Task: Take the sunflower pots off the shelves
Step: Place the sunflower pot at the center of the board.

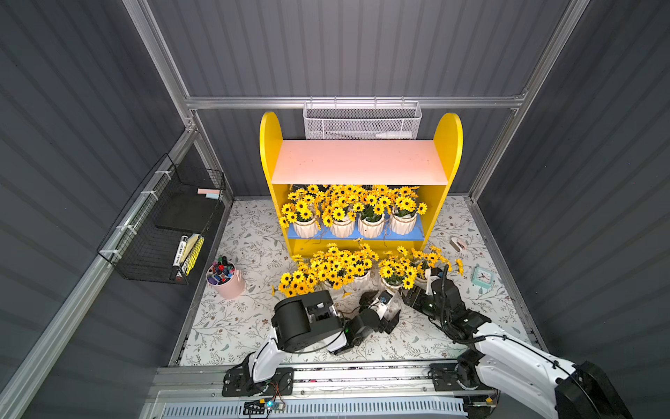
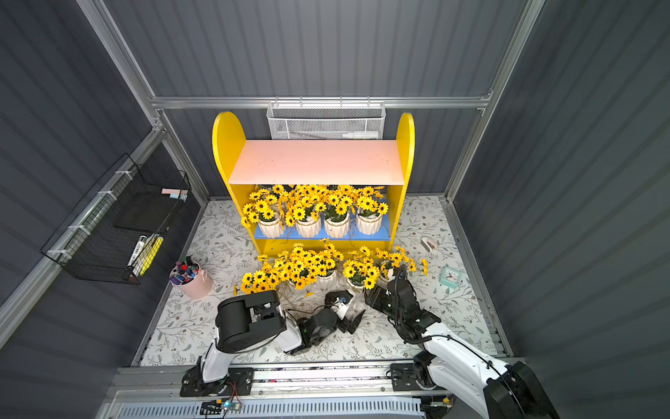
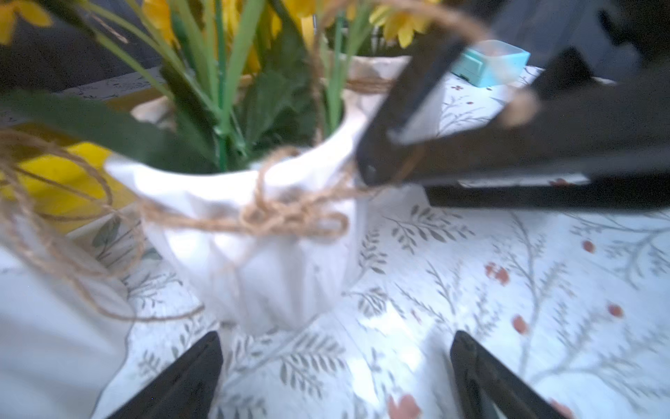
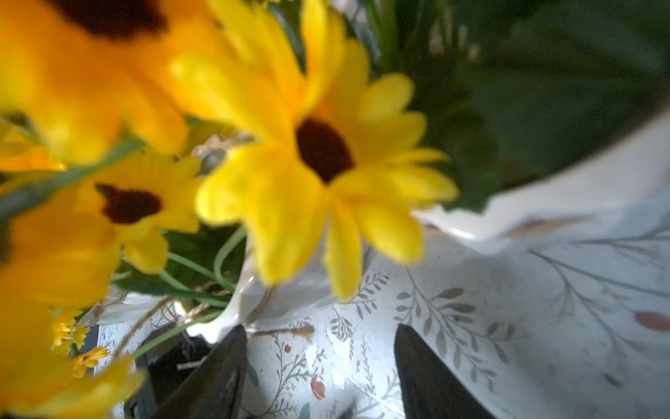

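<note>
**Four pots on the shelves, four on the table, both grippers open**

The shelves [image 1: 270, 156] stand at the back of the table [image 1: 253, 319]. Four pots [image 1: 342, 226] sit upright in a row on the blue lower board [image 1: 417, 234], their flowers crowding up under the pink upper board [image 1: 359, 161].

Four front pots [image 1: 360, 279] stand in a loose cluster on the table, just in front of the shelves. Their flowers overlap, and those of the leftmost lean out to the left.

The left gripper [image 3: 335, 341] is low over the table, in front of the shelves' middle and just past the cluster. Its jaws are apart and hold nothing, with only table showing between them. The near pot [image 3: 261, 261], twine tied round its rim, stands just beyond the fingertips and not between them.

The right gripper [image 4: 321, 330] is in front of the shelves' right panel, at the cluster's right end and under the flowers. Its jaws are also parted, with table showing in the gap and nothing gripped. In the left wrist view one of its fingers lies right at the near pot's rim. Blur hides whether it touches.

A cup [image 1: 228, 281] of markers stands on the table off the shelves' left front corner. A clock [image 1: 483, 277] stands off the right front corner. A wire basket [image 1: 163, 225] hangs on the wall to the left of the shelves, and a mesh basket [image 1: 362, 121] hangs behind them, above the upper board.
</note>
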Robot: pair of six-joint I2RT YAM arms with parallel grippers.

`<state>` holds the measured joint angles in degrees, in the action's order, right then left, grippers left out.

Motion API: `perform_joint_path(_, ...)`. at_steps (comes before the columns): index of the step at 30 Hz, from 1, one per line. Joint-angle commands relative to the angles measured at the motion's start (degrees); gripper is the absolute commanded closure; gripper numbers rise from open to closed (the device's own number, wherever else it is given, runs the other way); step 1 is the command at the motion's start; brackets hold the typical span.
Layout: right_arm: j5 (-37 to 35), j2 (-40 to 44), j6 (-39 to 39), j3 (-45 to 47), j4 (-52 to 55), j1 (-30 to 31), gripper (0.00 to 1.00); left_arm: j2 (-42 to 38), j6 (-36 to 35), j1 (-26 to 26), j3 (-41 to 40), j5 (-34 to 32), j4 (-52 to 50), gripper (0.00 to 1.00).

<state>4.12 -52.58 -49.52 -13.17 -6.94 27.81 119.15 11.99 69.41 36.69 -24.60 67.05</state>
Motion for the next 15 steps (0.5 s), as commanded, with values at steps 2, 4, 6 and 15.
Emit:
perform_joint_path(2,-1.8,-1.2,-1.4,-2.4,-2.3,0.1,0.32,-4.8,2.9,1.6,-4.3,-4.1,-2.0,0.01)
perform_joint_path(4,-1.8,-1.8,-1.5,-2.3,-3.1,0.1,0.32,-6.9,3.4,1.8,-6.1,-4.8,-2.8,0.01)
perform_joint_path(6,-1.9,-2.3,-1.3,-2.6,-3.3,0.1,0.31,-10.1,4.6,2.4,-8.3,-5.1,-3.6,0.01)
perform_joint_path(15,-3.9,-4.6,-2.0,-3.3,-3.6,0.1,0.30,-37.4,4.5,5.7,-10.3,-8.0,-31.5,0.00)
